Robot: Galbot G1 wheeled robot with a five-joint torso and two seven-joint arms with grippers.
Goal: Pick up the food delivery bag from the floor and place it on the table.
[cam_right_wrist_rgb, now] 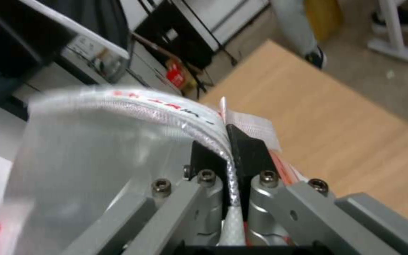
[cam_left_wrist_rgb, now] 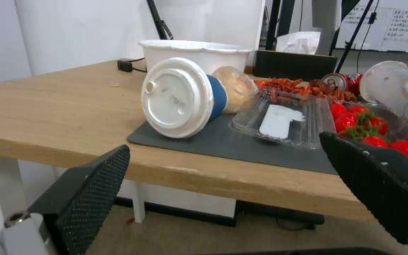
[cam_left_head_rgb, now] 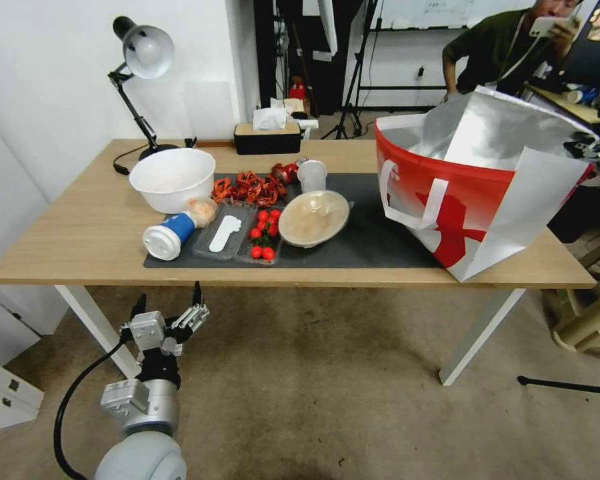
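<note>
low on my left side, my left gripper (cam_left_head_rgb: 197, 308) hangs in front of the table's near edge, below the top, its two black textured fingers (cam_left_wrist_rgb: 90, 191) spread apart with nothing between them. beyond it stands the long table with the light wood top and white legs (cam_left_head_rgb: 67, 247), and on that a dark grey mat (cam_left_head_rgb: 373, 243) carries the clutter: a big white bowl (cam_left_head_rgb: 172, 179), a blue cup with a white lid lying on its side (cam_left_head_rgb: 167, 237), a clear plastic tray (cam_left_head_rgb: 223, 230), small red tomatoes (cam_left_head_rgb: 263, 233), a heap of red shells (cam_left_head_rgb: 248, 188) and a shallow beige bowl (cam_left_head_rgb: 313, 217). further right, the large boxy red-and-white food delivery bag with silver foil lining (cam_left_head_rgb: 460, 200) sits on the table's right end, tilted, one white strap handle hanging down its red side. at the far right, my right gripper (cam_right_wrist_rgb: 230, 141) is clamped on the bag's upper rim, the foil-lined edge pinched tight between its black pads. the brownish-grey stained floor (cam_left_head_rgb: 327, 400) lies under the table.
</note>
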